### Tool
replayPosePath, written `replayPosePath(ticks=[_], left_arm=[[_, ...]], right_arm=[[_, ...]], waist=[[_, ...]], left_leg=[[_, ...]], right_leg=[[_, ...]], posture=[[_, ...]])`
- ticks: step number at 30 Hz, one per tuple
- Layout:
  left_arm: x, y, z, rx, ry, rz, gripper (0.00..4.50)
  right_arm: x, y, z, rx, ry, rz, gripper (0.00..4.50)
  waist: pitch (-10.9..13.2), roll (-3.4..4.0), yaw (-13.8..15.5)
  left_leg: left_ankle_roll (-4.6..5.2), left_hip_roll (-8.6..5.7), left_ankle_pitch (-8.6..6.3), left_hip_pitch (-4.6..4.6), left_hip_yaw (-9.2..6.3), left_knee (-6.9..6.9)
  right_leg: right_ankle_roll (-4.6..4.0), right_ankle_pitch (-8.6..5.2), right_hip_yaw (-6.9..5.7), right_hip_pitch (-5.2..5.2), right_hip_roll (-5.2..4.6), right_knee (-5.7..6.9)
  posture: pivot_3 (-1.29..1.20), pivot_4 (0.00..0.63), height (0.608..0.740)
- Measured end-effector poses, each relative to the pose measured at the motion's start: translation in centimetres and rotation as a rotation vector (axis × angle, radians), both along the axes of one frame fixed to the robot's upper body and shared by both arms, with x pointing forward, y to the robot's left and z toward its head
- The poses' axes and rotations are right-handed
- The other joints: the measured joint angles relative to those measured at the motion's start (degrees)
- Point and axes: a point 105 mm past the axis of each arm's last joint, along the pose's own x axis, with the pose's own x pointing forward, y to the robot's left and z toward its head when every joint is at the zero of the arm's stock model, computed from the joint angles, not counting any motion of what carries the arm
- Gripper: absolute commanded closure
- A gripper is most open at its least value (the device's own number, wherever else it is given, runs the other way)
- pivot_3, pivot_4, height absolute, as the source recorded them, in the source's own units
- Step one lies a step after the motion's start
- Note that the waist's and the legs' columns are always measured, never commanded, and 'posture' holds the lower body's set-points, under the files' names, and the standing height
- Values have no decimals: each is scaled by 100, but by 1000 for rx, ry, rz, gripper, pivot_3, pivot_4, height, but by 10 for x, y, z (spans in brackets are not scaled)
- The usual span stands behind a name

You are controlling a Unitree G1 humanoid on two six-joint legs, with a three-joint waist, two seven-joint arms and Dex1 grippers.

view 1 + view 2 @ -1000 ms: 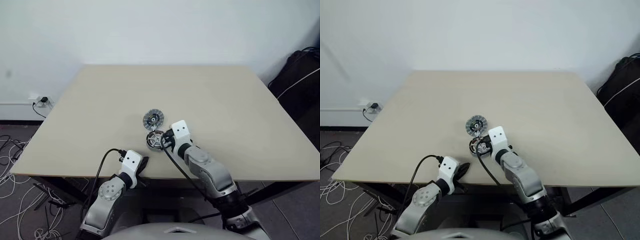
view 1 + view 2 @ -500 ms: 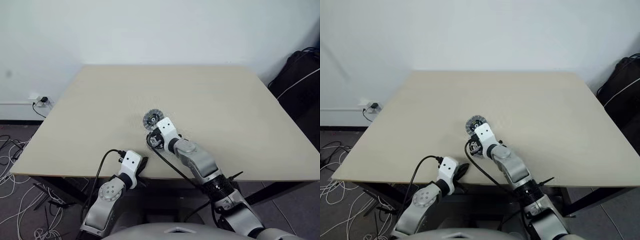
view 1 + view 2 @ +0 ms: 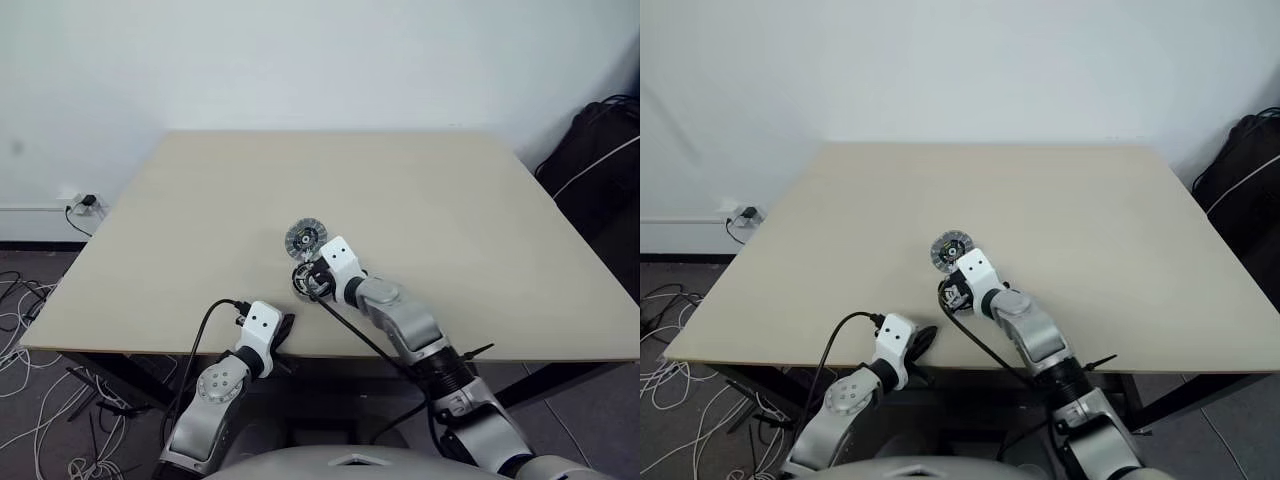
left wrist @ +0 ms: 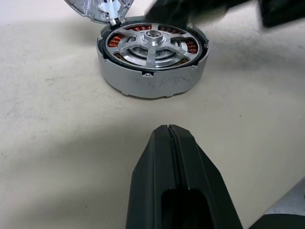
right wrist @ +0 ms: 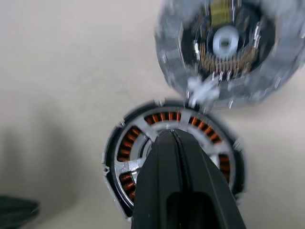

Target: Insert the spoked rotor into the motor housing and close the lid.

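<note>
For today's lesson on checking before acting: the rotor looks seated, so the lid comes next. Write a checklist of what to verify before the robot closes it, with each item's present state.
1. Spoked rotor sits inside the motor housing, spokes level over the copper windings: ok.
2. Lid is open, lying on the table just beyond the housing: ok.
3. Lid is joined to the housing by a small white hinge piece: cannot tell how firmly.
4. Right gripper is shut, its tip over the rotor's hub: ok for pushing, not ok for grasping the lid.
5. Left gripper is shut and apart from the housing, not bracing it: not ok if the housing slides.
</note>
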Motion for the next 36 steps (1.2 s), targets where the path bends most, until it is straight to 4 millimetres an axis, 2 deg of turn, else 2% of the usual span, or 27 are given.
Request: replayPosePath(ticks=[9, 13, 19, 26, 36], left_arm=[[1, -2, 0, -5, -7, -6, 4500], [1, -3, -4, -6, 3, -6, 4500], [2, -4, -3, -11, -4, -5, 4500], [4, -5, -7, -17, -1, -1, 4500], [4, -5, -5, -29, -18, 19, 4500]], right_arm=[[-22, -14, -7, -285, 3, 283, 4472], [-26, -19, -6, -363, 0, 352, 3576], [-29, -22, -8, -450, -1, 428, 1569], [-18, -17, 3, -538, -74, 512, 1569], [-12, -18, -5, -626, -80, 592, 1569]], waist=[[12, -18, 17], [19, -30, 25], [23, -37, 60], [24, -38, 97], [25, -38, 163]], left_leg=[[-1, 0, 1, 0, -3, 7], [-1, 0, 1, -1, -8, 7], [-1, 0, 0, -2, -10, 7], [-2, 0, 1, -2, -14, 7], [-3, 0, 1, -2, -15, 7]], right_leg=[[0, -2, -7, 4, -6, 0], [0, -2, -12, 6, -7, -1], [0, -2, -15, 7, -10, -3], [0, -1, -20, 7, -8, -3], [-2, -1, -20, 7, -8, -3]], posture=[[0, 0, 740], [0, 0, 740], [0, 0, 740], [0, 0, 740], [0, 0, 740]])
